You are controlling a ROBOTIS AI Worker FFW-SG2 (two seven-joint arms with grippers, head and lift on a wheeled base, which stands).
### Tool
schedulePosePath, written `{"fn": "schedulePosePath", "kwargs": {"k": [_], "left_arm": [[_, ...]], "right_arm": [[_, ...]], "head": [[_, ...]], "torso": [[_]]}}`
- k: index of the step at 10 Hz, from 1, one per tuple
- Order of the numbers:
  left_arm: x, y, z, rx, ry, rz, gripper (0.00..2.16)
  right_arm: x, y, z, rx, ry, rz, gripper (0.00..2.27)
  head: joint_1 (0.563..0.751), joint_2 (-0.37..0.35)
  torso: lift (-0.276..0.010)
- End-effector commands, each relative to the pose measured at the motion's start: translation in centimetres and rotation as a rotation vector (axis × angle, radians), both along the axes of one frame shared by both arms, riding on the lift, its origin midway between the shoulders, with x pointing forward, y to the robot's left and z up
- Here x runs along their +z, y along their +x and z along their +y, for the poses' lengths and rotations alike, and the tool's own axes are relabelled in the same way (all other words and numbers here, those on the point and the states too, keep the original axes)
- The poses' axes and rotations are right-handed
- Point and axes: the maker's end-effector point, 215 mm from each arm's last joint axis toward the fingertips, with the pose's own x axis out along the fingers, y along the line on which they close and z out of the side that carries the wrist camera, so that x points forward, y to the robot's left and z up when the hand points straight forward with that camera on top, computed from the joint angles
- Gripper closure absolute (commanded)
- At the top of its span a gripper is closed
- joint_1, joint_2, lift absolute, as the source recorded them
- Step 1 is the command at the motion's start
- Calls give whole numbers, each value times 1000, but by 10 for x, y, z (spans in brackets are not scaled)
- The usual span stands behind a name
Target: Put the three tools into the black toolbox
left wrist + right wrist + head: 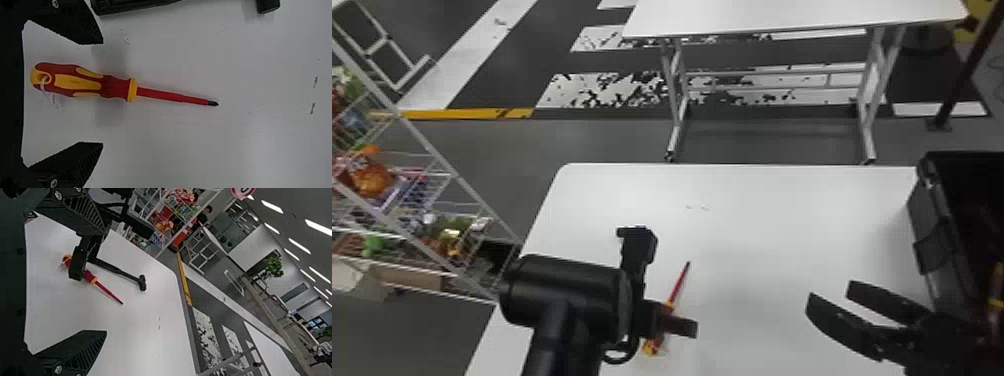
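Note:
In the head view my left gripper is above the handle end of the red and yellow screwdriver, which lies on the white table. The left wrist view has this gripper open, its fingers on either side of the screwdriver handle without gripping it. Beside them lies a black hammer, also seen on the table in the right wrist view. My right gripper is open and empty left of the black toolbox; its wrist view also shows this gripper. Something orange and yellow is inside the toolbox.
The toolbox stands at the right end of the near table. A wire shelf with colourful goods is to the left of the table. Farther forward, across the floor, stands another white table.

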Motion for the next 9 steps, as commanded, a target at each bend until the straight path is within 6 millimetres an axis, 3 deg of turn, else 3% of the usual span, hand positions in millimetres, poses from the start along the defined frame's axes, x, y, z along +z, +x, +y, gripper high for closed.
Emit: {"fn": "schedulePosePath", "kwargs": {"k": [1, 4, 6, 7, 8, 9], "left_arm": [[-3, -2, 0, 3, -13, 11, 76], [-6, -3, 3, 7, -6, 20, 235], [-4, 1, 6, 9, -3, 15, 677], [-2, 3, 6, 8, -7, 11, 761], [-2, 4, 7, 11, -5, 9, 1308], [-1, 5, 8, 11, -4, 7, 1436]], "right_arm": [[1, 1, 0, 1, 0, -2, 103], [0, 1, -1, -1, 0, 0, 103], [1, 2, -2, -2, 1, -1, 103], [0, 3, -2, -3, 0, -1, 103], [0, 4, -2, -4, -1, -2, 103], [0, 4, -2, -5, -1, 0, 103]], "head": [[695, 219], [695, 222], [695, 223], [695, 224], [695, 222], [695, 222]], "torso": [[-51], [-51], [-51], [-51], [-51], [-51]]}}
